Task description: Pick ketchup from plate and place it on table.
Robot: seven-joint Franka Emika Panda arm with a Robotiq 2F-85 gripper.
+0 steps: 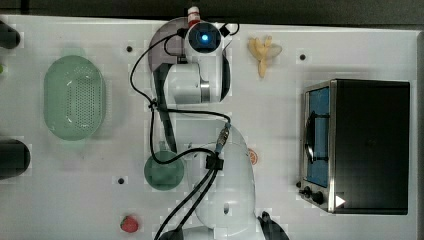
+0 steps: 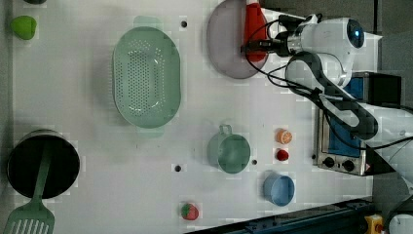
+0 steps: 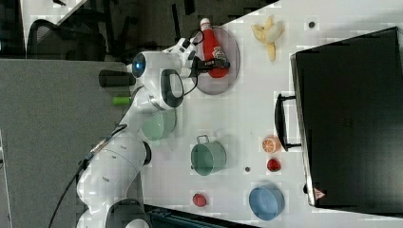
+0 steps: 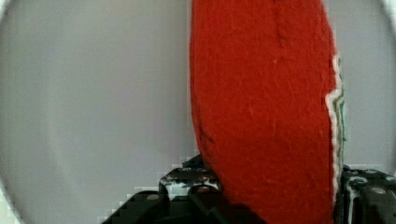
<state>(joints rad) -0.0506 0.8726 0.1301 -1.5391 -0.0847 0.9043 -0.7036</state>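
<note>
My claw (image 4: pixel 275 196) is clamped on the small red ketchup bottle with a white cap (image 4: pixel 266 107), one finger on each side of its body. The bottle lies over the flat round pale lilac plate (image 2: pixel 225 44), at the white tabletop's (image 2: pixel 97 161) edge.

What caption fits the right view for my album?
Robot claw around red ketchup bottle lying on the lilac plate.

yellow object between plate (image 3: pixel 233 57), oven (image 1: pixel 370 145)
</note>
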